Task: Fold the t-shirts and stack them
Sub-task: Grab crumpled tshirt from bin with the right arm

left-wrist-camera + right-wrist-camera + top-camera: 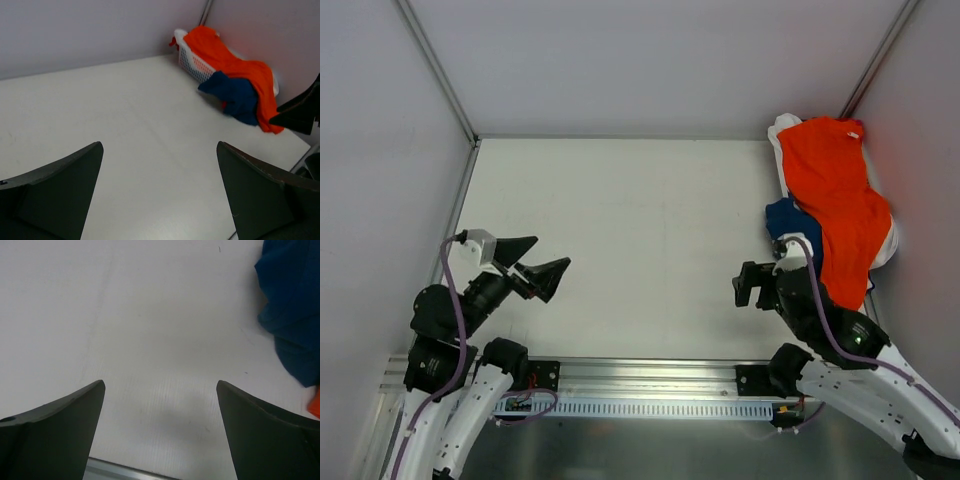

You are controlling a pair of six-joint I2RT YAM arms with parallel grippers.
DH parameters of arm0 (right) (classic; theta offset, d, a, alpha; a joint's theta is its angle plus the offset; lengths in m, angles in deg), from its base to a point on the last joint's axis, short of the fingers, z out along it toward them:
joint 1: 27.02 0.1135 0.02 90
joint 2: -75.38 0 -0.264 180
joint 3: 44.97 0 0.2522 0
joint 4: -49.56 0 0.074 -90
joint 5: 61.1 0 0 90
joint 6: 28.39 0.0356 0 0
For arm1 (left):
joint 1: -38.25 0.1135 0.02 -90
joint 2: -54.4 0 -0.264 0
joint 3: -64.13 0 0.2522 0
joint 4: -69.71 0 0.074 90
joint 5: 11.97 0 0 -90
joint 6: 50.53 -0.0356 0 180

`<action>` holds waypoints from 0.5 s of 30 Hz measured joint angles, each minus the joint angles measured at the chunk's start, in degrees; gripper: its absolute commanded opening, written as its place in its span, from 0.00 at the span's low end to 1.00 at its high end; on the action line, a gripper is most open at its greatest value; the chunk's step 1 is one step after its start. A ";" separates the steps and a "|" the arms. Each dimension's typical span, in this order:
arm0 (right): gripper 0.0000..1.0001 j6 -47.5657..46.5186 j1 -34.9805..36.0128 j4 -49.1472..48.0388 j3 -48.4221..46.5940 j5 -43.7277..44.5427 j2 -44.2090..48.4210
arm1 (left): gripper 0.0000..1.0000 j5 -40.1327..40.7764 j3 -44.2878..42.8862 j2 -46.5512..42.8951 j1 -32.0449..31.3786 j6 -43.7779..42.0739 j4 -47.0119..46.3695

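Observation:
A bright orange t-shirt (840, 195) lies heaped over a white perforated basket (192, 64) at the table's far right corner, one end trailing down toward the near side. A navy blue t-shirt (787, 222) spills out from under it onto the table (640, 230). My left gripper (553, 250) hovers open over the near left of the table, pointing toward the pile, with nothing between its fingers (65, 190). My right gripper (748, 285) stands open just near-left of the navy shirt (292, 305), not touching it. A sliver of the orange shirt (315, 407) shows at that view's right edge.
Grey walls close off the table on the left, back and right. A metal rail (640, 375) with the arm bases runs along the near edge. White tabletop stretches between the two grippers and back to the far wall.

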 measured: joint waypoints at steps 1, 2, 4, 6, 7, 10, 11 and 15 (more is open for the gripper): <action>1.00 -0.15 0.13 -1.14 1.42 -0.50 2.08 | 0.99 -0.66 -0.28 1.53 0.00 -0.09 -0.22; 0.99 -0.17 0.15 -2.43 3.15 -0.94 5.49 | 0.99 -1.25 -1.14 4.28 0.00 -0.24 0.55; 0.99 -0.24 0.17 -5.97 6.84 -1.70 11.80 | 0.99 -0.96 -3.45 11.72 0.00 -0.52 1.97; 0.99 -0.26 0.17 -8.55 9.55 -2.45 15.78 | 0.99 1.49 -4.17 17.09 0.02 -0.68 2.93; 1.00 -0.24 0.17 -9.03 9.99 -2.32 16.09 | 0.99 2.45 -4.07 18.45 0.07 -0.72 4.28; 0.99 -0.42 0.04 -8.41 6.73 1.73 9.03 | 0.99 4.48 -3.48 17.59 0.09 -0.94 7.21; 1.00 -0.96 -0.28 -7.78 3.65 3.72 4.61 | 0.99 4.83 -3.48 16.68 0.07 -1.09 7.41; 0.99 -4.59 -15.13 -8.94 -13.46 -1.25 -14.62 | 0.99 5.25 -3.48 13.77 0.07 -1.68 7.21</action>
